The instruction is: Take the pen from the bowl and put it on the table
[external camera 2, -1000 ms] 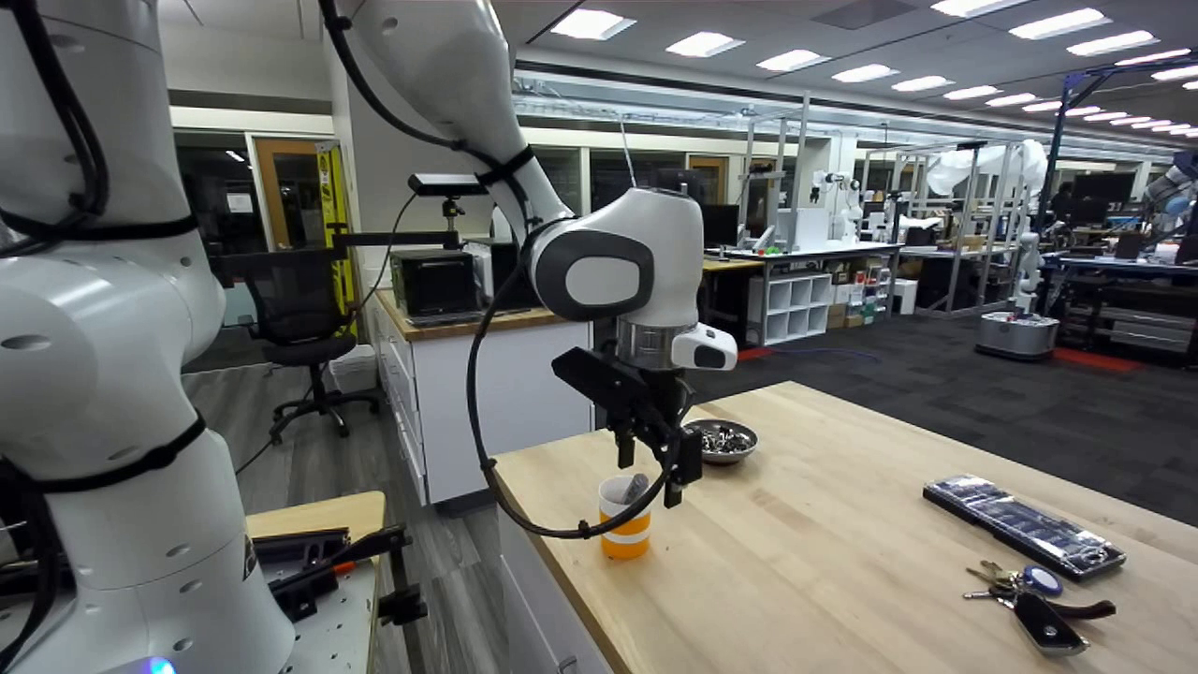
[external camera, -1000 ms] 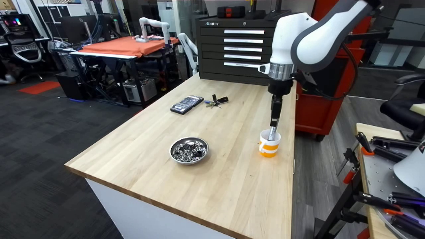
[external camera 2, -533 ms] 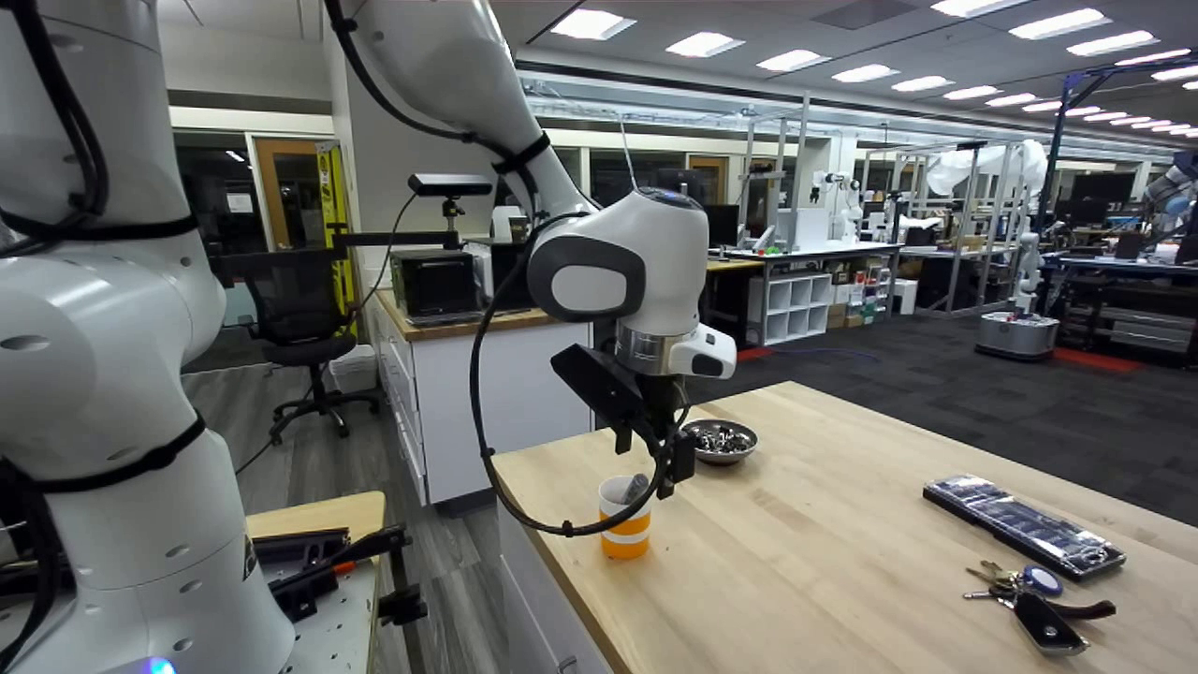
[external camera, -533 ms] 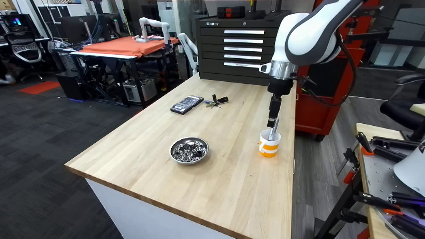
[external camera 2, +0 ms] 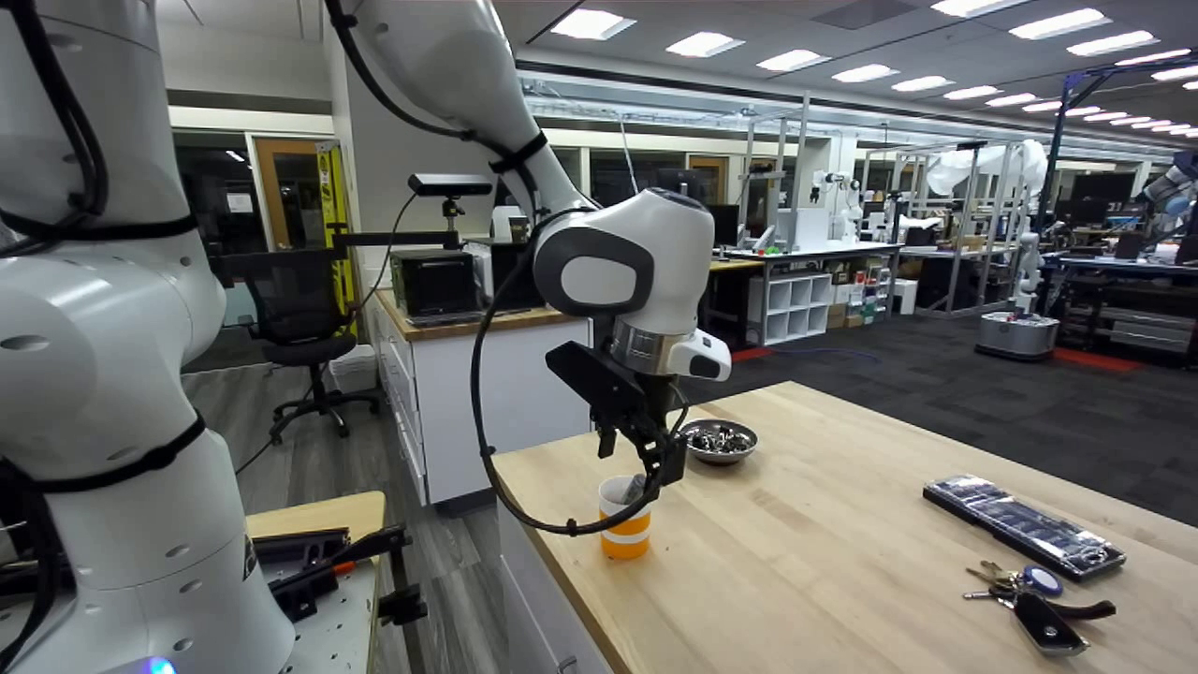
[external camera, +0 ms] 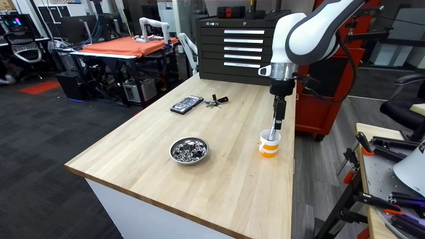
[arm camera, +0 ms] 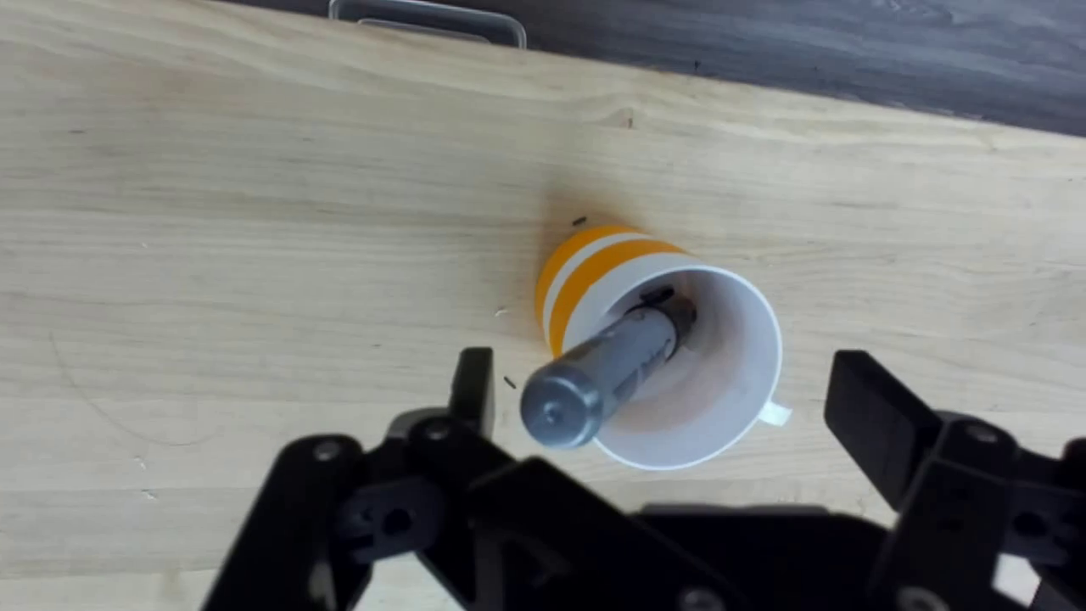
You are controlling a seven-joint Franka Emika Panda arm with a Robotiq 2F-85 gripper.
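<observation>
While the grey pen (arm camera: 612, 365) leans inside the orange-striped mug (external camera: 270, 148), the gripper (arm camera: 668, 399) hangs above, its jaws wide apart. In an exterior view, the mug stands near the right edge of the table (external camera: 232, 191), a silver dish (external camera: 191, 162) at left, keys (external camera: 216, 102) far.

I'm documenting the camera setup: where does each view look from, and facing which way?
Wrist view: carried above the mug, facing down at it; the open gripper shows.
An exterior view: beside the base of the arm, facing across the table toward a cubby shelf; most of the arm shows, gripper included.
An exterior view: near one end of the table, facing along it to the drawer chest; the arm's outer part, gripper and some of the base show.
Both exterior views share the table, mug, pen, silver dish and keys.
</observation>
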